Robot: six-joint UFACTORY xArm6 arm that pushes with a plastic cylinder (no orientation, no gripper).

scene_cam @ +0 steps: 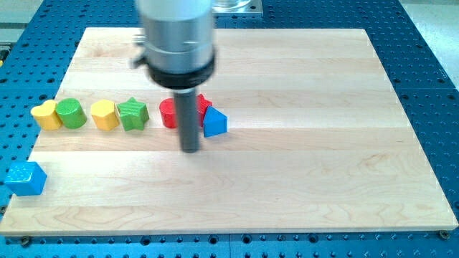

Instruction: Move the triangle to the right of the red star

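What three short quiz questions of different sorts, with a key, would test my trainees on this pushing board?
1. True or false: the blue triangle lies at the view's right of the red star.
2. Which block sits alone near the board's lower-left corner? A green star; B blue cube; C red round block.
3. Fill in: my tip rests just left of the blue ____.

Key: 1 true; 2 B; 3 triangle.

Eight blocks in all: two yellow, a heart (46, 115) and a rounded one (104, 115); two green, a round one (72, 114) and a star (133, 115); two blue, a triangle (214, 122) and a cube (26, 178); two red, a round one and a star, partly hidden.
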